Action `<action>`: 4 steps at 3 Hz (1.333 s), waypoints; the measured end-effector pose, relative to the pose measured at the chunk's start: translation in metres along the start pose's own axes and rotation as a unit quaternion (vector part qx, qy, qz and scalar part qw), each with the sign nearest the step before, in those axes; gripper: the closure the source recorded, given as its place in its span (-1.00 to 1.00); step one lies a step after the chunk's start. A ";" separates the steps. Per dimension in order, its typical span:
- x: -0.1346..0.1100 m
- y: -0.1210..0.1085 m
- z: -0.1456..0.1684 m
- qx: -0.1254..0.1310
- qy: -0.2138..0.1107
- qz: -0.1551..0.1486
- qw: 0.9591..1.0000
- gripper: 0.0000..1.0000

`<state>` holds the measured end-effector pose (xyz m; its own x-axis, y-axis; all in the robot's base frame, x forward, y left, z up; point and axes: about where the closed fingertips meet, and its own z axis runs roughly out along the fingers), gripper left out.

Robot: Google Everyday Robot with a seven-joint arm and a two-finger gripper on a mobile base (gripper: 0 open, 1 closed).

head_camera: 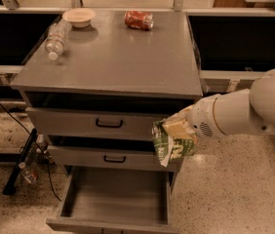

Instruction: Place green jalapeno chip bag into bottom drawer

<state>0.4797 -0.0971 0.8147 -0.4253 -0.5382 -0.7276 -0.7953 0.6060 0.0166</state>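
Dim overhead light; gripper (178, 128) w/ green jalapeno chip bag (169, 153) by shadowed drawers (79, 122).

Outstretched arm (245, 112), pincer (178, 129) tight mid-frame

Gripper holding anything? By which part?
Yes. The gripper, above the right side of the open bottom drawer, is shut on the chip bag, gripping its top end. The rest of the bag hangs below.
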 end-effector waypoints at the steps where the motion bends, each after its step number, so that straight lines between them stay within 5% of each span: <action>1: 0.000 0.000 0.000 0.000 0.000 0.000 1.000 1.00; 4: 0.049 0.022 0.075 -0.061 0.026 0.043 0.997 1.00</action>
<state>0.4736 -0.0659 0.7281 -0.5139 -0.5190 -0.6831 -0.7999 0.5775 0.1630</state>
